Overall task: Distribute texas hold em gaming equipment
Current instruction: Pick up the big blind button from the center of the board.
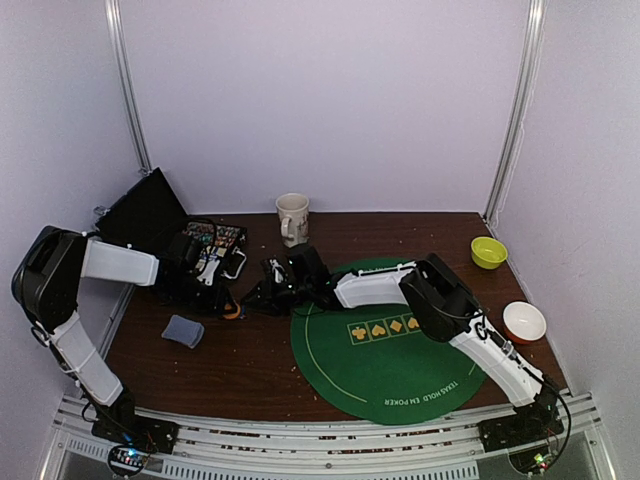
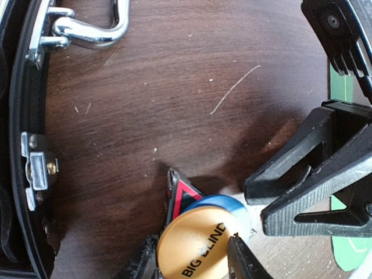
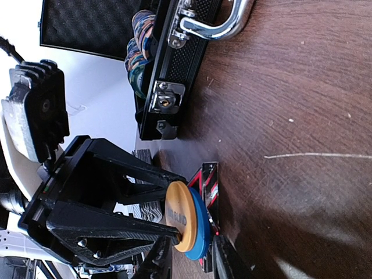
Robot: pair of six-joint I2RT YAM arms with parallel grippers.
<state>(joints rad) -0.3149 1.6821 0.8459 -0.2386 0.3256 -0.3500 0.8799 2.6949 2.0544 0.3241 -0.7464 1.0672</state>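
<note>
Noting the orange disc point(image 2: 195, 247) atop the blue disc point(image 2: 233, 206), over the surface point(image 2: 174, 87) beside the case point(image 2: 23, 145); left pincer point(image 2: 195, 258) flanks their rims, right pincer point(image 2: 257, 203) adjoins; clamped or not, we cannot tell; we'd squeeze squarely, lift slowly.

- The orange disc point(image 2: 195, 244) is showing "BIG BLIND" in black capitals, slanting across its face in the left wrist view.
- In the right wrist view that disc is standing almost edge-on, its lettering coming through too squashed to read.
- The green mat point(image 1: 360, 375) is carrying "TEXAS HOLD EM POKER" in pale letters along its near curve.
- Four gold suit signs point(image 1: 384, 327) are lining up across the mat's middle, too small to tell apart.
- A red triangle mark point(image 2: 185, 196) is peeking out beside the disc, no letters readable.
</note>
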